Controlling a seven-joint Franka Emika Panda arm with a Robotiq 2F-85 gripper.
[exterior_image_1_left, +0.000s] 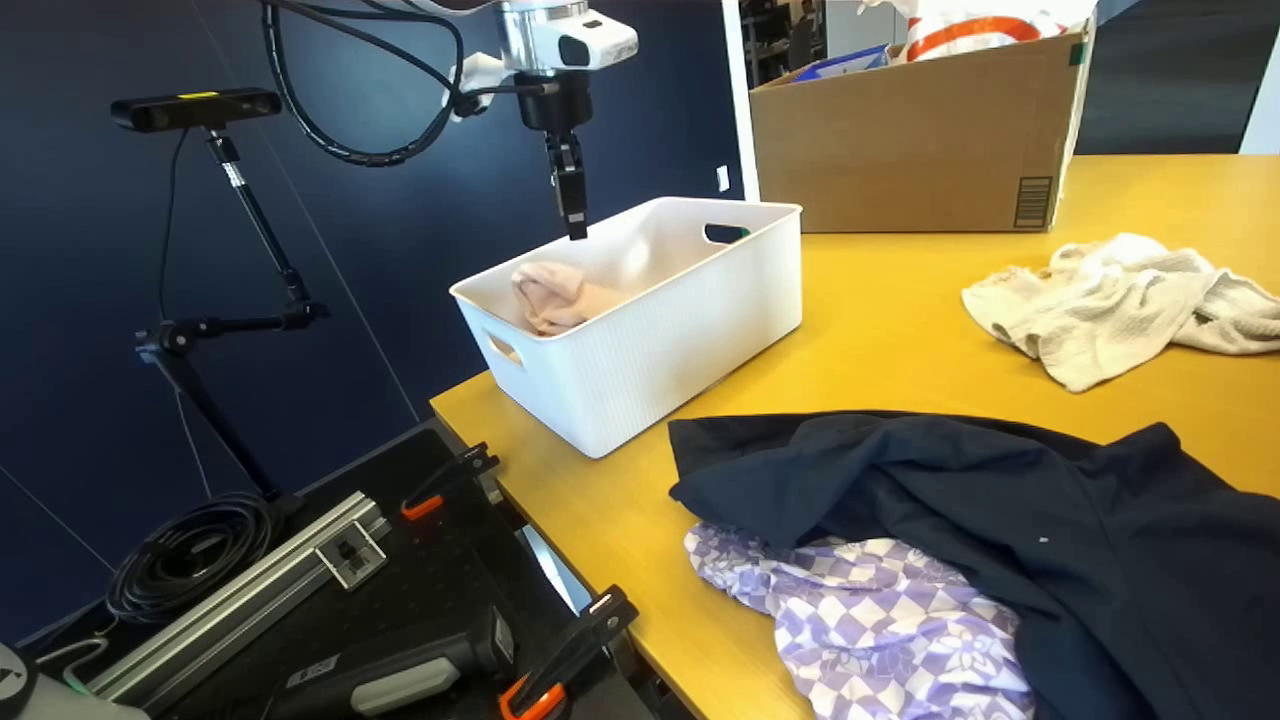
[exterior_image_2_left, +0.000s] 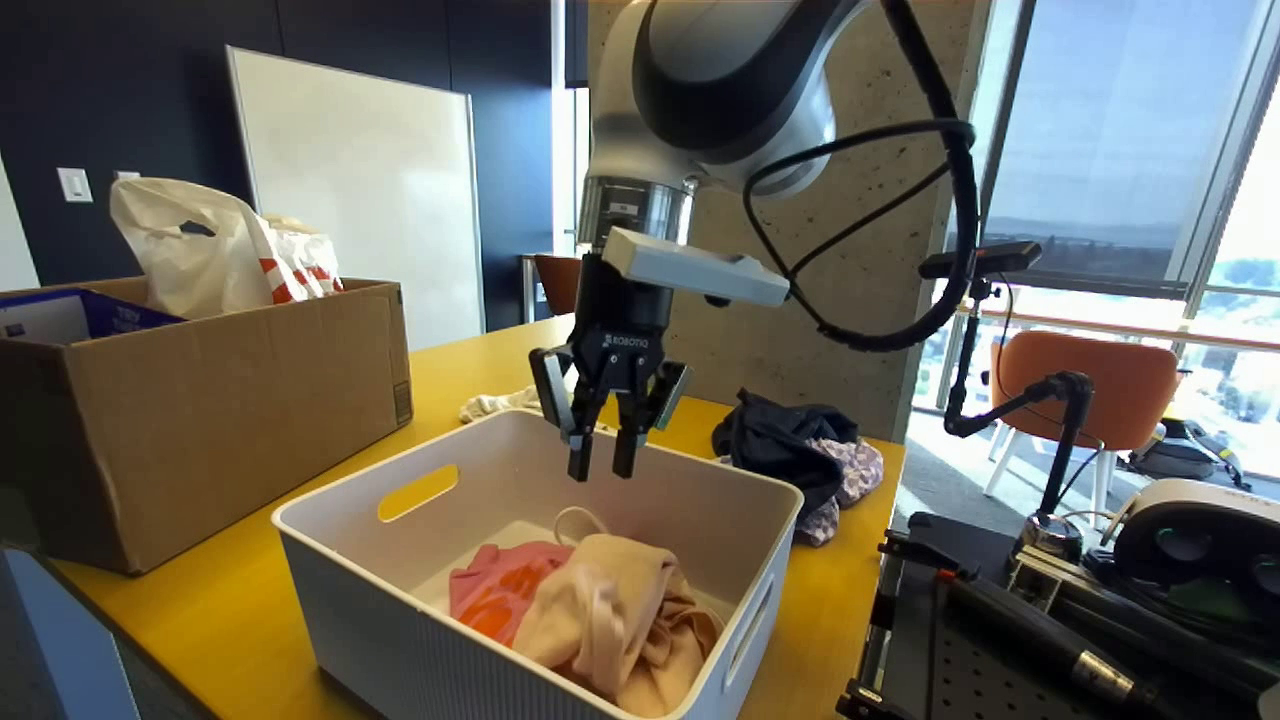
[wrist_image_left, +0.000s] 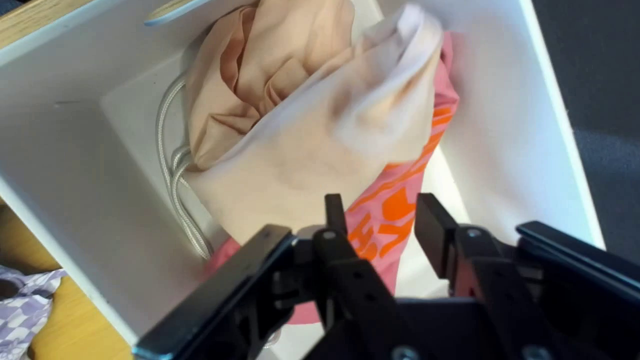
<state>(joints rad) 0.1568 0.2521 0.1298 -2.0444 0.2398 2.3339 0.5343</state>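
On a yellow desk, a white bin cradles a soft, rumpled peach garment partly covering an orange-printed pink cloth; above them, the robot's jaws hang partway apart, clear of the fabric

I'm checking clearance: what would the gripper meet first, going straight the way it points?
Likely the beige cloth in the white bin, though depth is unclear and the pink cloth lies near that line.
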